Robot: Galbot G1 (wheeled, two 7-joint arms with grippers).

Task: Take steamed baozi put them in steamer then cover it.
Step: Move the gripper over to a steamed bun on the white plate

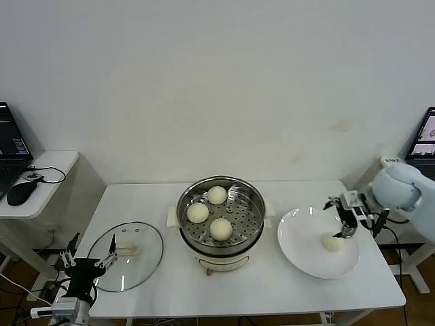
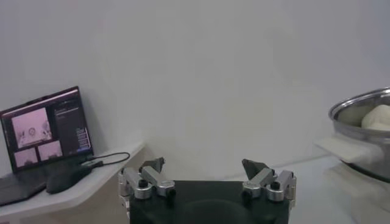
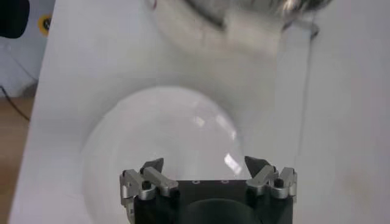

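right gripper (image 1: pixel 345 227) partly hides last baozi (image 1: pixel 333 243) on plate (image 1: pixel 299 248)

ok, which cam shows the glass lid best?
Head view: the whole lid lies flat on the table, on the steamer's left side, handle visible, near the open left gripper. Neither wrist view shows it.

white table (image 1: pixel 272 285) against a pale wall (image 1: pixel 217 81), white plate (image 1: pixel 302 255) on its right part, side desk (image 1: pixel 47 166) at far left with black mouse (image 1: pixel 20 191), cable and open laptop (image 1: pixel 10 146), second screen (image 1: pixel 427 139) at far right edge
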